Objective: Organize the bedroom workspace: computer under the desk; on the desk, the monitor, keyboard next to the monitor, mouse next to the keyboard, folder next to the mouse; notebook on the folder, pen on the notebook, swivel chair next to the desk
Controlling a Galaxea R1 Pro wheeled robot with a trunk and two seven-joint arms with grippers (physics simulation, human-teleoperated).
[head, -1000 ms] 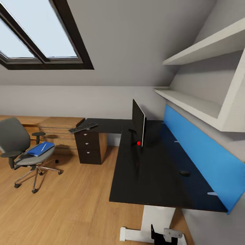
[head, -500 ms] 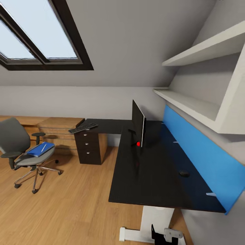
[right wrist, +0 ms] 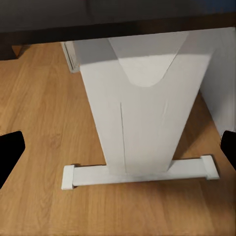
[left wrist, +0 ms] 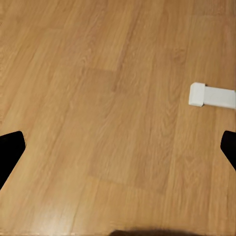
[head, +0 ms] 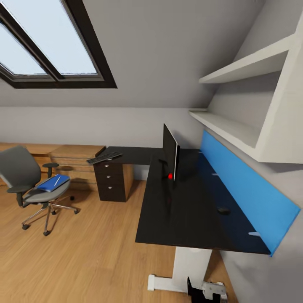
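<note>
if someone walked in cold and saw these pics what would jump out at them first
Probably the long black desk with the bright blue panel along its wall side, a monitor standing edge-on near its middle. Next, the grey swivel chair out on the wood floor to the left, a blue folder lying on its seat. Overhead at the upper left, a dark-framed skylight shows pale sky.

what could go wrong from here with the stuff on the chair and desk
The pen lies loose on the blue folder on the swivel chair; tilting the folder in a lift could let it roll off. The chair stands on casters, so it may roll away when pushed on. The mouse is dark on the black desk, so it is easy to knock.
</note>
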